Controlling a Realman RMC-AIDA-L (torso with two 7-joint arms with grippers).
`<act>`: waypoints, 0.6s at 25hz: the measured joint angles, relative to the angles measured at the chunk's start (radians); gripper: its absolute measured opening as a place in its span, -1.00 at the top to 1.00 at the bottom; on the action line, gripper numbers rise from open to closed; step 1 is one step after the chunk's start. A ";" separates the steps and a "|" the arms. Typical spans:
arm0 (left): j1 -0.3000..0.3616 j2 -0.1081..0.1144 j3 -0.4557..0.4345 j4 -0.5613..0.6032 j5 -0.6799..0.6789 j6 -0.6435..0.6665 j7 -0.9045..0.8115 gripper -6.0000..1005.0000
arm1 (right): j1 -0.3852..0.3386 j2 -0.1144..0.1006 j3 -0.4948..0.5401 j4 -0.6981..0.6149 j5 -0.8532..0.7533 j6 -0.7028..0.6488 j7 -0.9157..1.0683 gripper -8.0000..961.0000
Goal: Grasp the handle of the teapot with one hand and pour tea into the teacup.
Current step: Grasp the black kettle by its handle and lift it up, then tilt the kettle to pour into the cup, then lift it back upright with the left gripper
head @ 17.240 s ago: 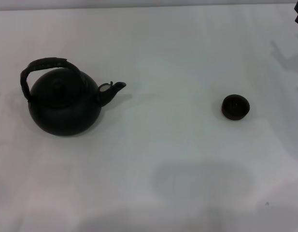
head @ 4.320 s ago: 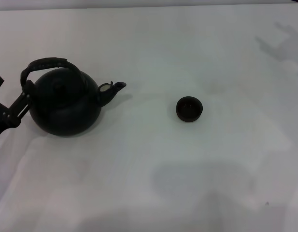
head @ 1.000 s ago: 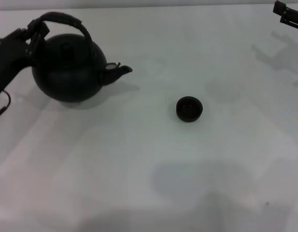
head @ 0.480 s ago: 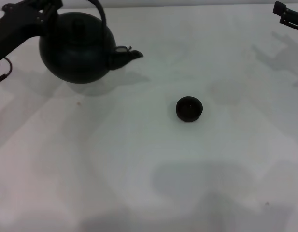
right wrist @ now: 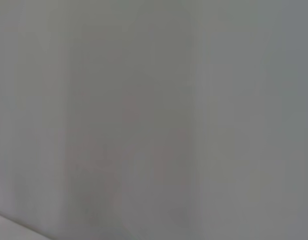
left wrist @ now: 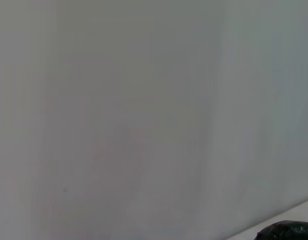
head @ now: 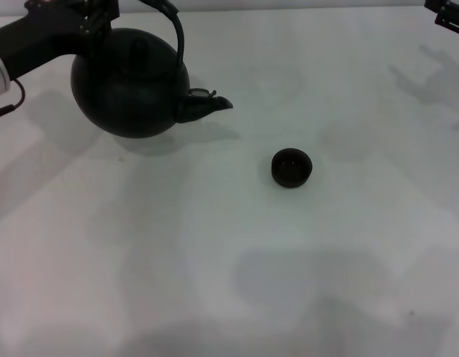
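Carrying stage, by the look of it: teapot (head: 132, 85) raised off the bench (head: 214, 268), hanging from the left gripper (head: 95, 13) at the far-left corner of the head view. Gripper closed on the handle (head: 172, 30) near its top, though the fingers themselves mostly lost against the dark arch and the frame edge. Pot roughly upright, spout (head: 207, 105) pointing toward the right, shadow cast on the bench just below and beside it. No tilt enough for pouring yet.

Teacup (head: 291, 166) standing alone near the middle of the bench, well apart from the spout, to the right of it and nearer the robot. Mouth up, inside too dark to tell whether anything lies in it.

Next move, as judged: travel rightward and nearer until the spout tip hangs just over the cup's mouth, then a slow tip forward. Small target, short spout, so careful lining-up called for; a swinging pot on a looped handle likely to spill wide.

Right gripper (head: 446, 13) parked at the far-right corner, only partly in view; open.

Bench plain white, smooth, soft shadows across it. Left wrist view mostly blank pale surface with a dark sliver at one corner; right wrist view blank and pale.
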 joint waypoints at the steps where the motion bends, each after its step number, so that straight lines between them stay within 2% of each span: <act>1: 0.001 -0.001 0.000 0.018 0.027 -0.001 -0.024 0.65 | 0.000 0.000 0.001 0.000 0.001 0.002 -0.001 -0.76; 8: -0.015 -0.003 0.006 0.110 0.198 -0.013 -0.196 0.65 | 0.000 0.000 0.002 0.002 0.022 0.010 -0.003 -0.76; 15: -0.070 -0.004 0.019 0.130 0.343 -0.031 -0.341 0.65 | 0.000 -0.002 0.002 0.004 0.032 0.015 -0.003 -0.76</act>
